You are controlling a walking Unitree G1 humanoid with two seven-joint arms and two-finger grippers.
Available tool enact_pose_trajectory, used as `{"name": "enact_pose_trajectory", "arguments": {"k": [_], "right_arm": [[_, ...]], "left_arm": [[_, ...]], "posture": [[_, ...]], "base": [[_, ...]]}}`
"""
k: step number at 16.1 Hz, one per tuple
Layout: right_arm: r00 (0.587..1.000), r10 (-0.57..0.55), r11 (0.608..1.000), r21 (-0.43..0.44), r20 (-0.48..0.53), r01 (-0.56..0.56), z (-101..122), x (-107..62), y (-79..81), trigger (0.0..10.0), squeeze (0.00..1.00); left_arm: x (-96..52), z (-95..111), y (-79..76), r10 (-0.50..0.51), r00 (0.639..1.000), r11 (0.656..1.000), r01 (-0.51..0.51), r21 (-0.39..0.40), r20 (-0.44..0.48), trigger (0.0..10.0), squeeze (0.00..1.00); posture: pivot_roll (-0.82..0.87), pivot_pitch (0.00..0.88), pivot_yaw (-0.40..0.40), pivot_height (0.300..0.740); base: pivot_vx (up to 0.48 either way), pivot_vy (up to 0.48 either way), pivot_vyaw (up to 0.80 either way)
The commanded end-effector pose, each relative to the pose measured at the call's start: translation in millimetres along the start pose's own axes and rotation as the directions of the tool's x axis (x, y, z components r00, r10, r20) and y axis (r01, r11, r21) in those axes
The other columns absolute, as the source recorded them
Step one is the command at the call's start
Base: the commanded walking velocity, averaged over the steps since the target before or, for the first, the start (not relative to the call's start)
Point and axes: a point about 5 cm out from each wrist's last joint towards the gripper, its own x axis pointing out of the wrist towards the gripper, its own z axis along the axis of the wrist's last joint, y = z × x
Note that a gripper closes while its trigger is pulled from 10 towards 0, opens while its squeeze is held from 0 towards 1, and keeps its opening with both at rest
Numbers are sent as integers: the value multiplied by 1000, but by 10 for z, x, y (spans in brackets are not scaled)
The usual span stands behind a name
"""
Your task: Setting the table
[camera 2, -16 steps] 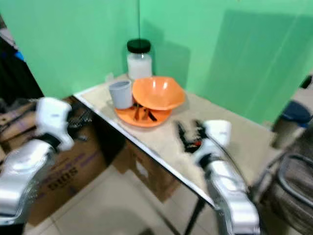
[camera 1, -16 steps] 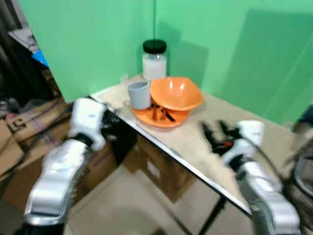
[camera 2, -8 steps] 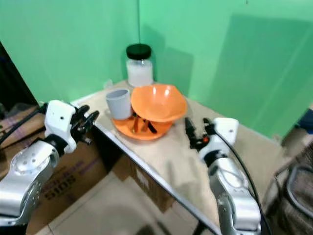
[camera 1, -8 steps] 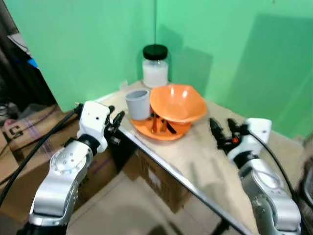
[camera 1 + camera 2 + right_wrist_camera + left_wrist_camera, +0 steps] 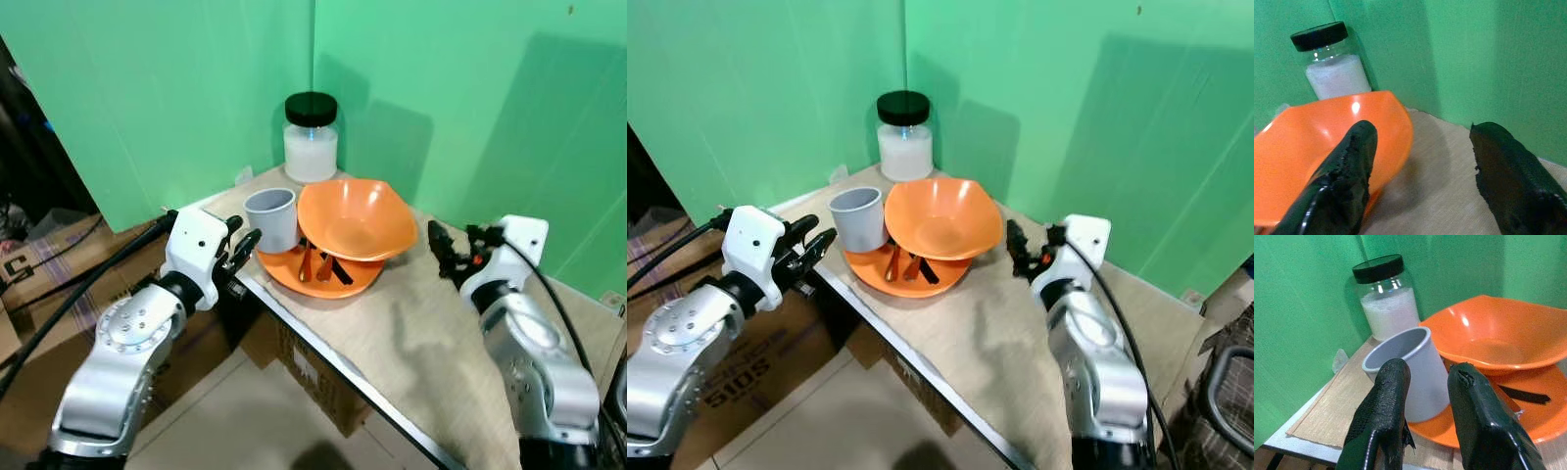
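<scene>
Our left gripper (image 5: 242,247) hangs at the table's near corner, fingers a narrow gap apart and holding nothing, aimed at the grey cup (image 5: 272,217) just ahead. In the left wrist view the cup (image 5: 1409,372) sits right beyond the fingertips (image 5: 1393,377), standing upright with its base on the orange plate (image 5: 323,279). Our right gripper (image 5: 453,249) hovers over the mat (image 5: 431,343) on the far side of the stack, fingers spread wide and empty, with the rim of the orange bowl (image 5: 1327,152) just beside one finger.

We judge the cup to be light, stiff plastic with smooth, slightly tapering walls, so it could slip upward out of a loose pinch. We would take it across the wall a little below the rim, squeezing firmly but not hard.

The bowl (image 5: 355,220) rests tilted on the plate, over what look like dark utensils (image 5: 328,269); we cannot tell exactly what they are. It looks light and rigid, and its thin rim on our right side is the natural place to pinch. Lifting it may disturb the utensils beneath.

Behind the stack, against the green wall (image 5: 176,88), stands a black-lidded jar (image 5: 311,139) of white contents, likely heavier and breakable.
</scene>
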Motion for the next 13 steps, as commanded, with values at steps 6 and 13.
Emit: {"name": "enact_pose_trajectory", "arguments": {"k": [6, 13], "right_arm": [[994, -20, 985, 168, -109, 38, 14, 345, -18, 10000, 1000], [963, 4, 904, 413, -269, 112, -99, 706, 33, 10000, 1000]], "left_arm": [[-1, 19, -34, -70, 997, 997, 69, 28, 13, 10000, 0], [-143, -104, -91, -162, 985, 986, 164, 27, -57, 10000, 0]], "posture": [[106, 0, 8, 740], [124, 0, -29, 740]], "base": [[0, 0, 0], [0, 0, 0]]}}
